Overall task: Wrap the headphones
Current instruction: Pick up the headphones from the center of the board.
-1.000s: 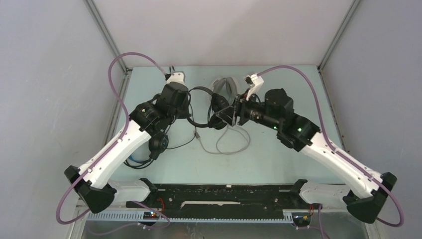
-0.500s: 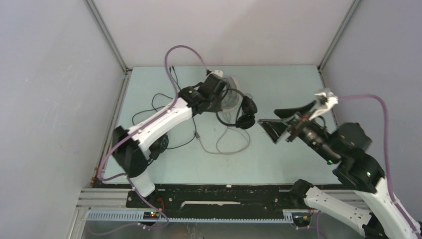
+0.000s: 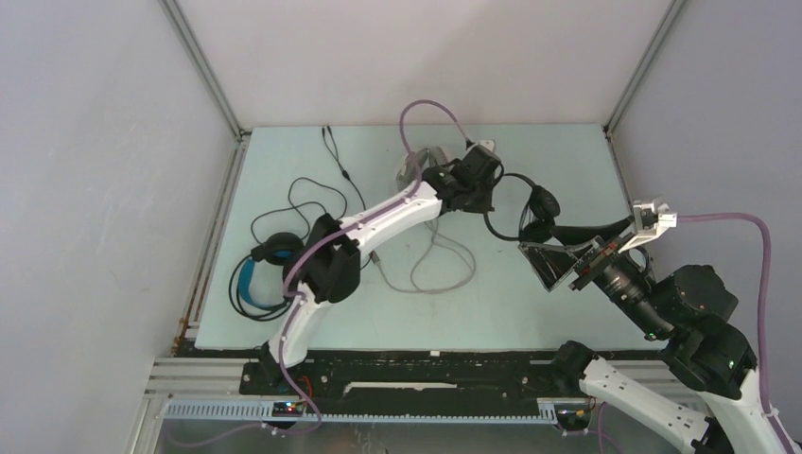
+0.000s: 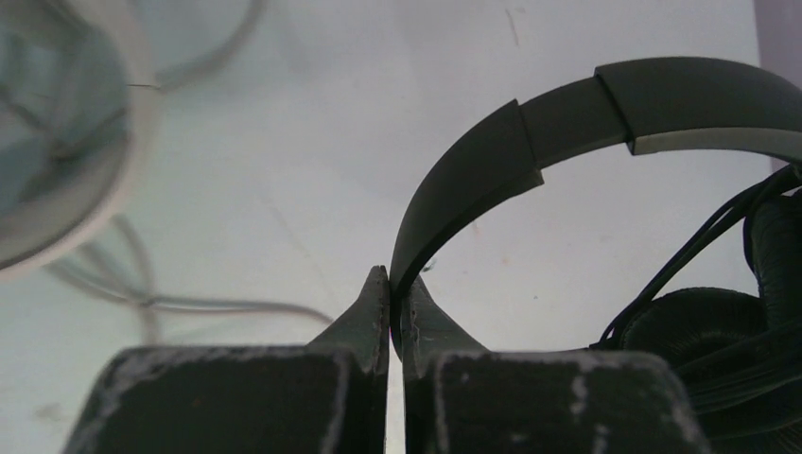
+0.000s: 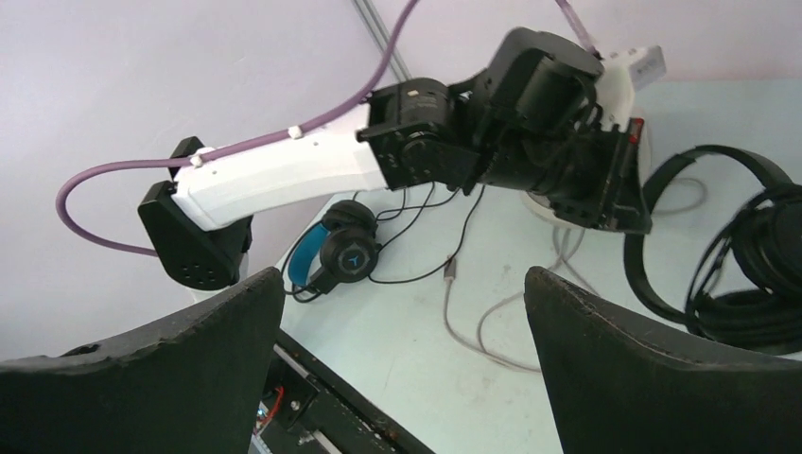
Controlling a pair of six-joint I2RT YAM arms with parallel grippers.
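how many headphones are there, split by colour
black with blue headband: 1
white-grey: 1
all-black: 1, headband pinched in the left claw
total: 3

White-grey headphones (image 4: pixel 140 113) blur at the left wrist view's edge; black headphones (image 4: pixel 567 123) run off its right side.

White arms (image 3: pixel 392 210) (black joints (image 3: pixel 333 270)), purple cables (image 3: pixel 427 103)
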